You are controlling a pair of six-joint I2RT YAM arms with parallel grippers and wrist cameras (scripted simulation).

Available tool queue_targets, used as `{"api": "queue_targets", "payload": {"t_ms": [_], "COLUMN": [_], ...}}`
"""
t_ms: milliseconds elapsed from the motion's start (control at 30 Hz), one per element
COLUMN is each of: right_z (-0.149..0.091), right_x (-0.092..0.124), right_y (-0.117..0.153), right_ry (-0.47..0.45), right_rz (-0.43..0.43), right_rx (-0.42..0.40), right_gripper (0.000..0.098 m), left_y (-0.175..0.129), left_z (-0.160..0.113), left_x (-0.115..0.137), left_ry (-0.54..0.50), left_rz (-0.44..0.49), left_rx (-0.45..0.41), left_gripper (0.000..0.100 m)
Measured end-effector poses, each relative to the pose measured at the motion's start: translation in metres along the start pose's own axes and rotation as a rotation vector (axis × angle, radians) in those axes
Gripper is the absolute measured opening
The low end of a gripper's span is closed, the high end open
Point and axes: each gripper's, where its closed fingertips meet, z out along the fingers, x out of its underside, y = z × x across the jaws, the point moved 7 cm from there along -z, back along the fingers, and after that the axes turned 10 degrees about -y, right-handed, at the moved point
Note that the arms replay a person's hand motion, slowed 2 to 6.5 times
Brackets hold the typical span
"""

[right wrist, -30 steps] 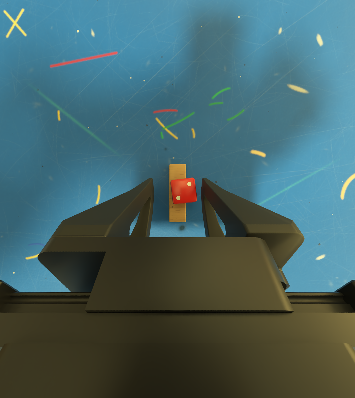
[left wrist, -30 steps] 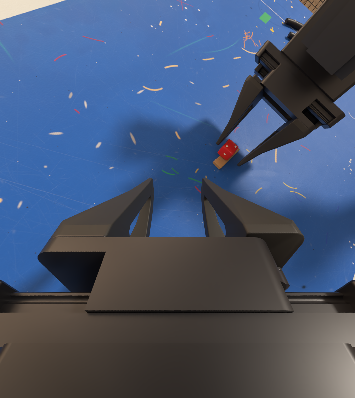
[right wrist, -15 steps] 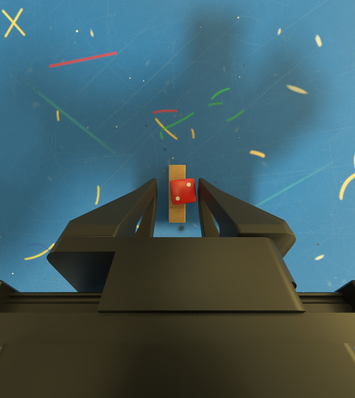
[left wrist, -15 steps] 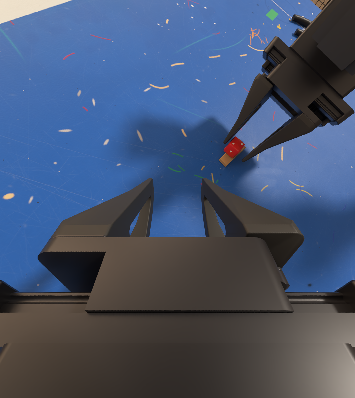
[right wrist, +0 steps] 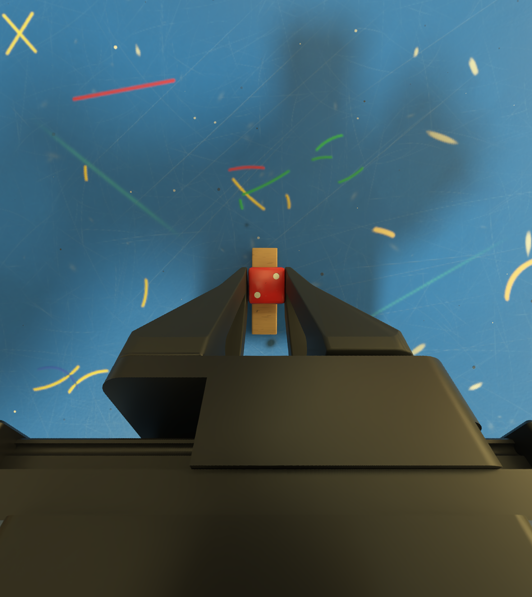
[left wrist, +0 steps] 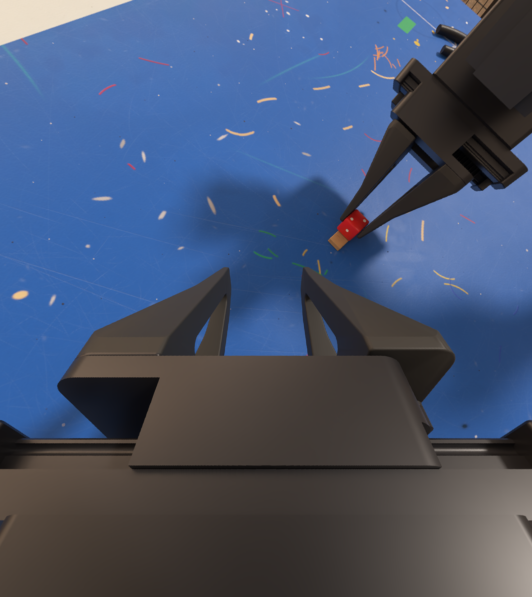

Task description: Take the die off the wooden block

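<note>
On the blue table (left wrist: 161,258) my left claw (left wrist: 265,274) waits spread and empty. My right claw (right wrist: 266,274) pinches the red die (right wrist: 266,285) atop the wooden block (right wrist: 264,319), at one o'clock from the left. I'd lift straight up, slowly.

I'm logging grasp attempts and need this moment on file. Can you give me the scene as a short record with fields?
surface: scratched blue tabletop with coloured marks
target: small red die with pale pips, resting on the block
support: narrow light wooden block, lying flat, sticking out beyond the die at both ends
right gripper: fingers pressed against two opposite sides of the die
left gripper: open, empty, apart from the die
task state: die gripped, not yet lifted off the block
</note>
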Motion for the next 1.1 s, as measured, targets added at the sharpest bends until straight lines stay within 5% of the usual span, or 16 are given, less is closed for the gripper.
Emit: {"api": "queue_targets", "payload": {"t_ms": [1100], "right_z": [-0.001], "right_x": [-0.001], "right_y": [0.002], "right_ry": [-0.018], "right_rz": [-0.007], "right_rx": [-0.011], "right_gripper": [0.0180], "left_y": [-0.027], "left_z": [0.011], "left_x": [0.002], "left_ry": [0.044], "left_rz": [0.078], "left_rx": [0.097], "left_gripper": [0.034]}}
